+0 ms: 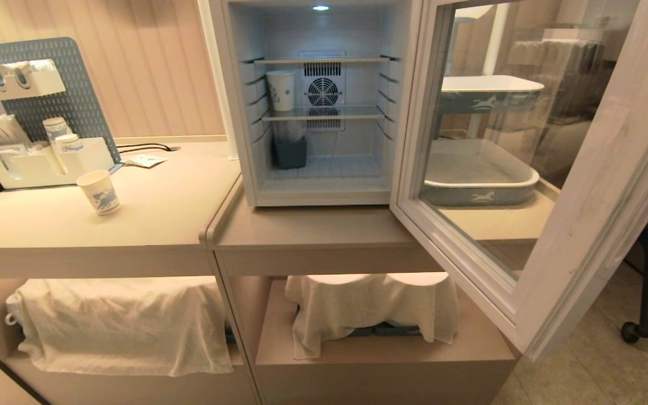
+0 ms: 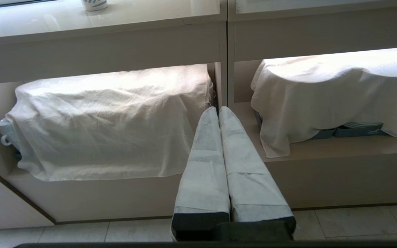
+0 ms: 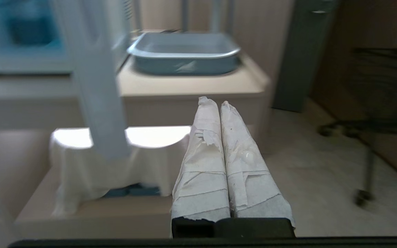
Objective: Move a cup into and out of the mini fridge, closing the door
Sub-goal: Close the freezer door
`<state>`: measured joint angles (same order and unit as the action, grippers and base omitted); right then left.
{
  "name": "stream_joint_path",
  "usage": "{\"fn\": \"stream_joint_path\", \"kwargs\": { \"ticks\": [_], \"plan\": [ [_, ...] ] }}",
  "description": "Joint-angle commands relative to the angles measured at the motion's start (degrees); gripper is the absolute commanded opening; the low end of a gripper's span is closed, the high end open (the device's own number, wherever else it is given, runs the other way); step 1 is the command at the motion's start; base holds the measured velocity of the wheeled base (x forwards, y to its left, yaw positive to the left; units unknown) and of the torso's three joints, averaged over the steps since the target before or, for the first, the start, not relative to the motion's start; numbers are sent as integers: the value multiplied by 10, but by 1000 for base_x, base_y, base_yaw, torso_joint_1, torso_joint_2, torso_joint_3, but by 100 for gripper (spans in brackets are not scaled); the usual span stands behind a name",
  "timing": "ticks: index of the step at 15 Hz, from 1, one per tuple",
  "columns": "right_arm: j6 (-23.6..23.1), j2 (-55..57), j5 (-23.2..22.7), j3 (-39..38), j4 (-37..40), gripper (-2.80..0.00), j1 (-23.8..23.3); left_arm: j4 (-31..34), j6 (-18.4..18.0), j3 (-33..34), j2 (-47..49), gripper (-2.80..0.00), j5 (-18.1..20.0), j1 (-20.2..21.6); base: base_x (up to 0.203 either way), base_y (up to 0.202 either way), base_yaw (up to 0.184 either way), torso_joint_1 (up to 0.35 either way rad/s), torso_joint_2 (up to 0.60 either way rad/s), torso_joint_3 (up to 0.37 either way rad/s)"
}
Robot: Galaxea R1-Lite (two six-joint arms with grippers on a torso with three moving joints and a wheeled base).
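Cup [image 1: 281, 90] stands inside mini fridge [image 1: 324, 101], door [image 1: 526, 169] open; both hands closed, seemingly empty.

Cloth-draped shelves [image 1: 121, 320] — blue trays [image 1: 478, 174]

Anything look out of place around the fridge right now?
The white mini fridge stands with its glass-paned door swung wide open. A white paper cup stands upright on its wire shelf; nothing is spilled or tipped.
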<state>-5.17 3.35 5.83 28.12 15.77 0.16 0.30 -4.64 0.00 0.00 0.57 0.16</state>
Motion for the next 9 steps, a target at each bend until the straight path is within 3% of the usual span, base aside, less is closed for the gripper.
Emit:
{"fn": "stream_joint_path", "kwargs": {
  "ticks": [1,6,9],
  "plan": [
    [-1,124,48,143,115,-280,2,0,0,0,0,-280,0,1,0,0,0,0,0,0],
    [5,424,111,377,183,-280,-5,0,0,0,0,-280,0,0,0,0,0,0,0,0],
    [23,559,171,448,179,-280,-12,0,0,0,0,-280,0,1,0,0,0,0,0,0]
  ]
}}
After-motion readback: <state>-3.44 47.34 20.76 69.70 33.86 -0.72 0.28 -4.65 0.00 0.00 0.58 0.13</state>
